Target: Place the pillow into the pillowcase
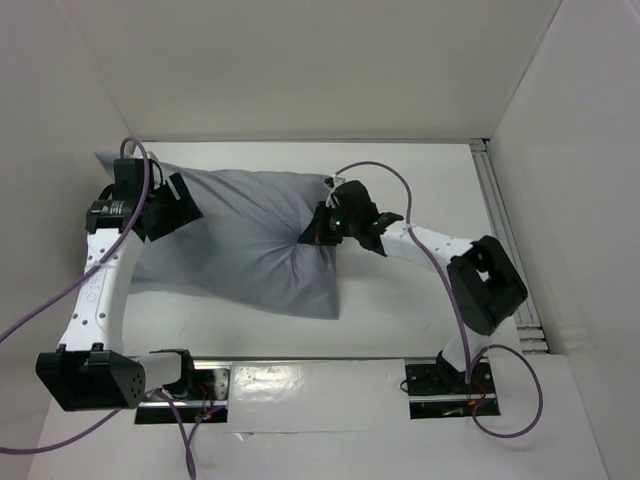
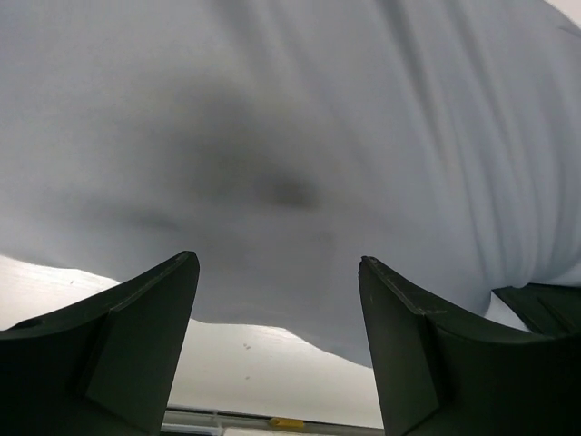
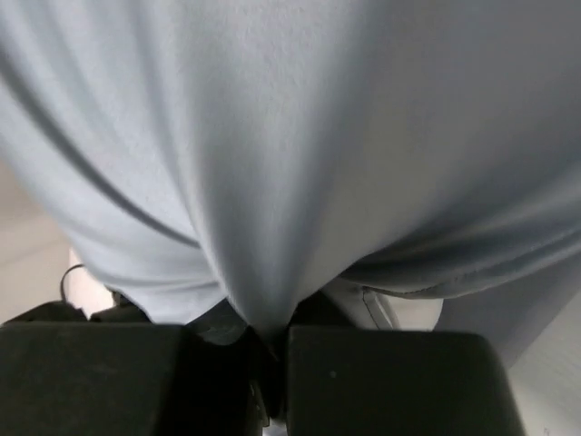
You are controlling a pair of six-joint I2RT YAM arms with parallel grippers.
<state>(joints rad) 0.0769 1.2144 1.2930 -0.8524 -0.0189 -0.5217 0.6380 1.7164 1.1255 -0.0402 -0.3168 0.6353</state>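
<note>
Right claw: fingers pressed together and clamped on a narrow fold of the pillowcase. In the right wrist view the grey cloth funnels down into the seam between the two black fingers, and creases fan upward from that pinch. From above, the same creases radiate out of the claw into the right half of the case, at the middle of its right-hand edge.

Left claw: fingers well apart, nothing between the tips. Grey cloth fills the left wrist view just beyond them, and a strip of white bench shows below its edge. From above, this claw sits at the left end of the case, against its upper corner.

The pillowcase lies lengthwise across the bench, between the two claws, with its left corner near the left wall. It looks plump and rounded rather than flat. The pillow is covered by the grey cloth; a pale patch under the fold in the right wrist view may be part of it, though this cannot be told for certain.

Purple cables loop along both arms.
</note>
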